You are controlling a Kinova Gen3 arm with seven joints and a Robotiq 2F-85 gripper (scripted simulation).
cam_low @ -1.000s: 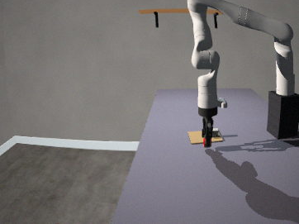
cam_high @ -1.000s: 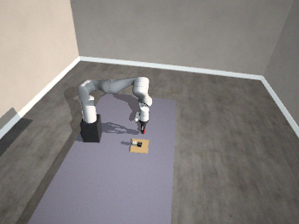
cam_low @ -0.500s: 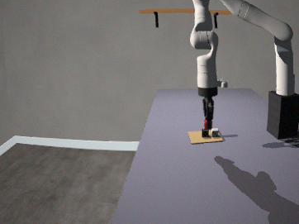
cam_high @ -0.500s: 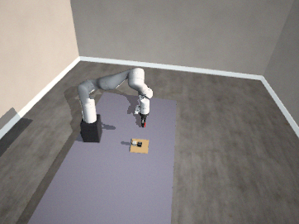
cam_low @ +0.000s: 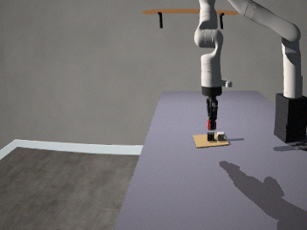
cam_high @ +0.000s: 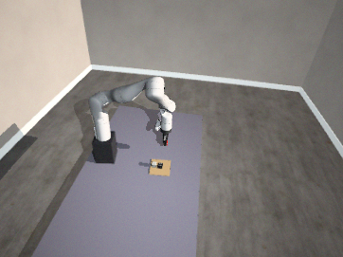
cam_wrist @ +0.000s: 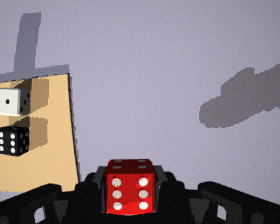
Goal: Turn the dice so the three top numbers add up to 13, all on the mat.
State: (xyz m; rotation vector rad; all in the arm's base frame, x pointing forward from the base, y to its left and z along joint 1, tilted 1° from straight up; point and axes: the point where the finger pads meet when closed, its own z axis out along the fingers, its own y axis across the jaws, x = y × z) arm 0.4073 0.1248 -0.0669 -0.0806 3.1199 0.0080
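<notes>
The gripper is shut on the red die and holds it above the table, beside the mat in the wrist view. The red face towards the wrist camera has six pips; a darker face beyond it also shows pips. The tan mat lies flat on the table. On it stand the white die, with one pip towards the wrist camera, and the black die, with several. The wrist view cuts off both at its left edge.
The black and white dice stand close together near one edge of the mat. The grey-purple table surrounds the mat. The arm's black pedestal stands to one side. The arm's shadow falls on the table.
</notes>
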